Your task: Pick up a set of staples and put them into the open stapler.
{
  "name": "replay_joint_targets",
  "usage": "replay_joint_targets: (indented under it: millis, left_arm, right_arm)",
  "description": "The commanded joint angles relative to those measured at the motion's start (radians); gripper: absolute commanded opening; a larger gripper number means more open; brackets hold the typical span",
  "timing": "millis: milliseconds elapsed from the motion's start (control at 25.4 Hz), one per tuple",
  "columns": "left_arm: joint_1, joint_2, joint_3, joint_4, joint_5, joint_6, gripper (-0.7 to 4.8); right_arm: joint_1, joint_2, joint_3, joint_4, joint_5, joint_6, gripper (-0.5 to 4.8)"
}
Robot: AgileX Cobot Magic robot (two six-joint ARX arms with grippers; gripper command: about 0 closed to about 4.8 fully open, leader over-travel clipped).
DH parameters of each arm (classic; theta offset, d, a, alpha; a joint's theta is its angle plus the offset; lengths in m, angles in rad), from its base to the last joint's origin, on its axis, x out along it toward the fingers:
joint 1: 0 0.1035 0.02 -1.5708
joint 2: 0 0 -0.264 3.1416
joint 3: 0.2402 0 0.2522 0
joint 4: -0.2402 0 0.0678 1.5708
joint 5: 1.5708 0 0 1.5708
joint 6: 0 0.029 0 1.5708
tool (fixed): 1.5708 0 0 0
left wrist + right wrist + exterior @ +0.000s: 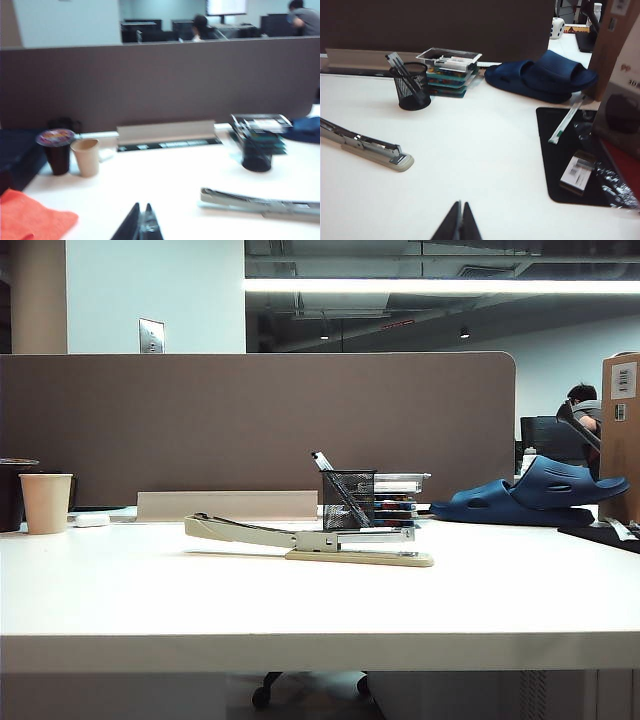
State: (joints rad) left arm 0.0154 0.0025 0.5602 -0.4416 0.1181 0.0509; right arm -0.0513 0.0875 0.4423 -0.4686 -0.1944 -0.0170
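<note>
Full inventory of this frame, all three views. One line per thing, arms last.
stapler: 1, beige with silver channel, mid-table, lying flat
pen cup: 1, black mesh, behind the stapler, pens inside
box stack: 1, clear and teal, beside the pen cup
sandals: 1 pair, dark blue, right rear of table
paper cup: 1, tan, left rear
dark cup: 1, patterned lid, beside the paper cup
cloth: 1, orange, near left corner
mat: 1, black, right edge, small items on it
staples: none discernible
left gripper: shut, well above the table
right gripper: shut, well above the table
</note>
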Motion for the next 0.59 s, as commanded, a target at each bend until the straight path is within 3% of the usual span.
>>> replay_joint_targets:
  millis: [39,237,591]
  left_arm:
    - [-0.009,0.000,0.001,0.010,0.002,-0.006,-0.05]
    - [-0.008,0.000,-0.080,0.109,-0.002,-0.065,-0.05]
    - [-0.008,0.000,-0.384,0.479,-0.010,-0.093,-0.05]
  right_arm:
    - [0.001,-0.077,-0.073,0.092,0.002,0.058,-0.09]
    - [0.003,-0.089,-0.167,0.196,0.021,0.119,-0.09]
    - [0.003,-0.089,-0.346,0.443,0.046,0.083,-0.09]
